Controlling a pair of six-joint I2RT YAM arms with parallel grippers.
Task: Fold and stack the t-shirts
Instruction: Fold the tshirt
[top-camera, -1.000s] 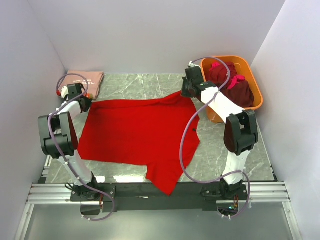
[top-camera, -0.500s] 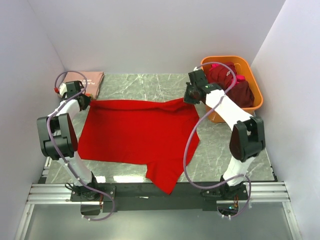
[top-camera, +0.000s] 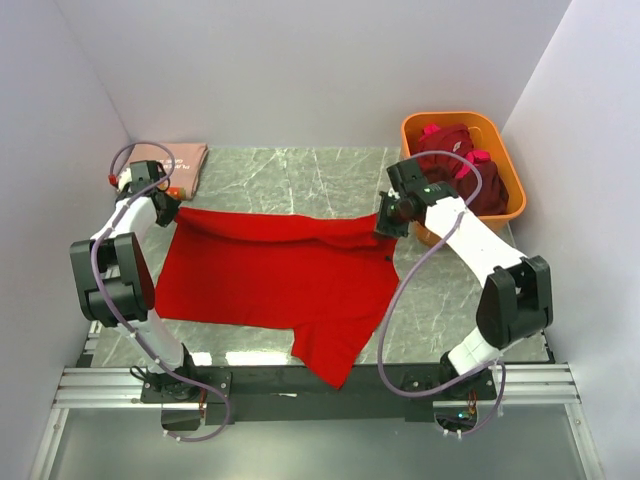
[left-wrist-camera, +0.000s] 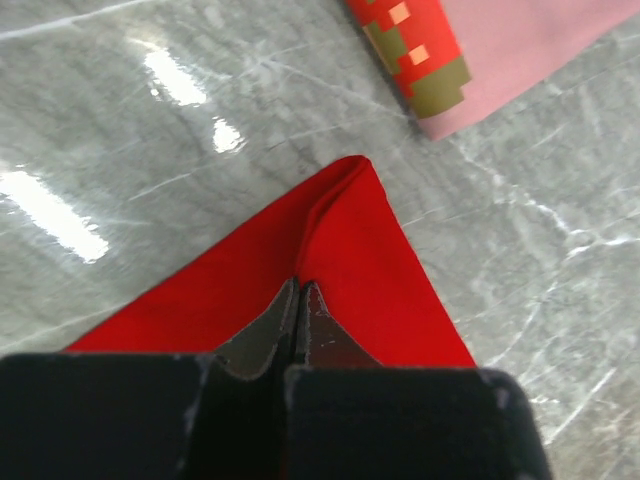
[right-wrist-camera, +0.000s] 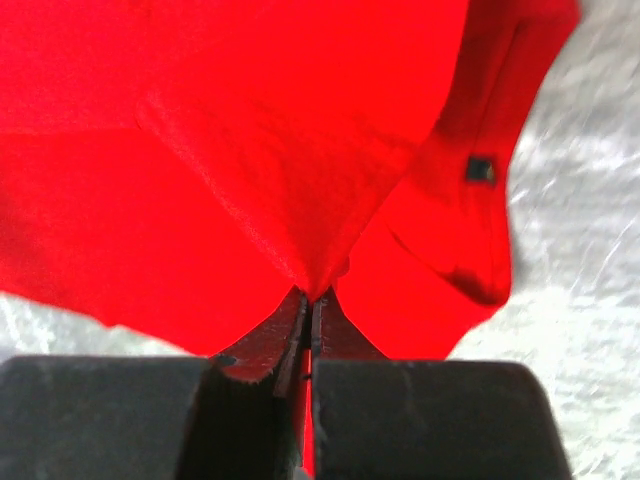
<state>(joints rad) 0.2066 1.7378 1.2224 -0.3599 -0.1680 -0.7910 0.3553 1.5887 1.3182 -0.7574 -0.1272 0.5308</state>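
Note:
A plain bright red t-shirt (top-camera: 275, 275) lies spread on the marble table, one part hanging over the near edge. My left gripper (top-camera: 172, 207) is shut on its far left corner (left-wrist-camera: 345, 225). My right gripper (top-camera: 386, 226) is shut on its far right corner (right-wrist-camera: 300, 200) and holds that edge lifted and drawn toward the near side. A folded dusty-pink t-shirt (top-camera: 178, 160) with a print lies at the far left; its corner shows in the left wrist view (left-wrist-camera: 500, 50). Dark maroon t-shirts with pink trim (top-camera: 465, 172) fill the orange tub.
The orange tub (top-camera: 505, 200) stands at the far right, just behind my right arm. White walls close in the table on three sides. Bare marble (top-camera: 300, 170) shows beyond the red shirt's far edge.
My right gripper has moved toward the near side and right with the red shirt's far right corner, folding the far edge over. My left gripper has held its corner almost in place.

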